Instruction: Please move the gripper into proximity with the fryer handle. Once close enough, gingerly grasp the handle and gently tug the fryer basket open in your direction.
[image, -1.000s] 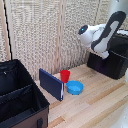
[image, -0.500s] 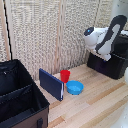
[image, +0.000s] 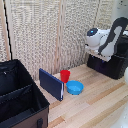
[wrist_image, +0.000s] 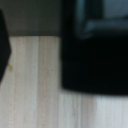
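Note:
The black boxy air fryer (image: 111, 65) stands on the wooden table at the exterior view's right. The glossy white arm (image: 96, 36) bends down over its near top edge. The white hand of the gripper (image: 99, 51) sits right at the fryer's upper face, and its fingers are too small and blurred to make out. In the wrist view the fryer (wrist_image: 97, 55) fills much of the picture as a blurred black block, very close. The fryer basket's face and the fryer handle cannot be told apart in either view.
A large black fabric case (image: 20, 97) stands open at the exterior view's lower left. A dark blue flat panel (image: 51, 84), a red cup (image: 65, 76) and a blue bowl (image: 75, 87) stand mid-table. A slatted screen (image: 45, 35) closes the back.
The arm has shifted only slightly over the fryer. The case, panel, cup and bowl have not moved.

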